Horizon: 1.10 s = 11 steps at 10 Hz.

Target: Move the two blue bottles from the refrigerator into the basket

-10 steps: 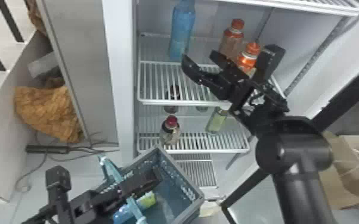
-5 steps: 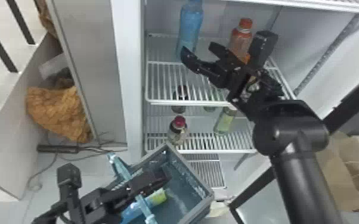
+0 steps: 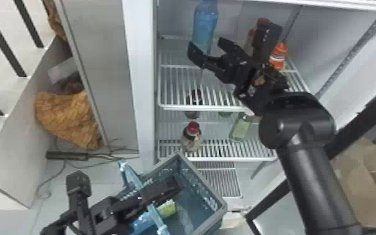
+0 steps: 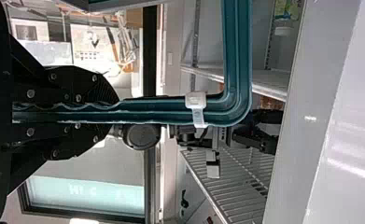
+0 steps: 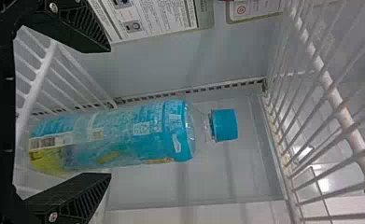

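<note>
One blue bottle (image 3: 205,23) stands upright on a refrigerator shelf (image 3: 196,108); another bottle (image 3: 143,221) lies, seemingly flat, in the basket (image 3: 207,197).

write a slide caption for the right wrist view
Open fingers facing an upright blue bottle on a refrigerator shelf.

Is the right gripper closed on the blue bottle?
No, the right gripper is spread open, with a clear gap between one finger and the blue bottle.

The basket (image 3: 207,200) is before the refrigerator (image 3: 140,62), with a drink bottle (image 3: 169,208) inside it. On the upper shelf (image 3: 196,108), a water bottle (image 3: 205,25) stands left, a juice bottle (image 3: 279,57) to its right. The lower shelf (image 3: 237,159) holds a soda bottle (image 3: 191,140) left of a glass bottle (image 3: 239,129).
</note>
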Available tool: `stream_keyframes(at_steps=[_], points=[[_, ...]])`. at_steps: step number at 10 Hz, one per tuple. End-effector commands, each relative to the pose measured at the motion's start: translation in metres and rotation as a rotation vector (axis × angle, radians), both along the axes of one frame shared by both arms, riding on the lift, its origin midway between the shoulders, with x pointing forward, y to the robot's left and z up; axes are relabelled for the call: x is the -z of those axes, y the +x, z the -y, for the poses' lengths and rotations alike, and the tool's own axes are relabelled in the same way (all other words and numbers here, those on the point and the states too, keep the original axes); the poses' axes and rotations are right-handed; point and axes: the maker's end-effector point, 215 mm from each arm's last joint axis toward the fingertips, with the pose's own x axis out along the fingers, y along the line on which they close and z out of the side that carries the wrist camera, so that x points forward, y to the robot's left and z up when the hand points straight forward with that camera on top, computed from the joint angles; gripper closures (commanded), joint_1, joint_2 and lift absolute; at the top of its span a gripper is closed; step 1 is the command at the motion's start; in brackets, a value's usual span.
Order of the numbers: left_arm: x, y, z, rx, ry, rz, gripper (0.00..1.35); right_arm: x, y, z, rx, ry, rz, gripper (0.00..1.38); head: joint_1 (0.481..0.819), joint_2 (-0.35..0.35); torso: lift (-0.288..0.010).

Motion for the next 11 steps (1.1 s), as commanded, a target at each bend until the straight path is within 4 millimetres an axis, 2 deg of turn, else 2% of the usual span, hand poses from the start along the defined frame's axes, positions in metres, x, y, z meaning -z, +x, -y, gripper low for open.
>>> stream_keyframes(at_steps=[1, 4, 8, 9, 10, 11], points=[[-0.001, 0.0, 0.0, 0.001, 0.0, 0.002, 1.2, 0.0, 0.008, 0.001, 0.014, -0.008, 0.0, 0.09, 0.695, -0.119, -0.01], [0.001, 0.0, -0.002, 0.001, 0.005, 0.0, 1.2, 0.008, 0.025, 0.002, 0.039, -0.041, -0.022, 0.09, 0.695, -0.12, -0.01], [0.002, -0.002, -0.001, 0.005, 0.004, -0.004, 1.2, -0.002, 0.052, -0.008, 0.05, -0.076, -0.025, 0.09, 0.695, -0.109, -0.01], [0.001, -0.002, -0.001, 0.005, 0.002, -0.004, 1.2, 0.001, 0.055, -0.007, 0.057, -0.085, -0.032, 0.09, 0.695, -0.106, -0.01], [0.001, -0.002, -0.002, 0.003, 0.002, -0.004, 1.2, 0.008, 0.058, -0.004, 0.067, -0.09, -0.047, 0.11, 0.695, -0.104, -0.01], [0.002, -0.003, -0.002, 0.003, 0.002, -0.006, 1.2, 0.01, 0.062, -0.005, 0.065, -0.103, -0.053, 0.19, 0.695, -0.106, -0.01]])
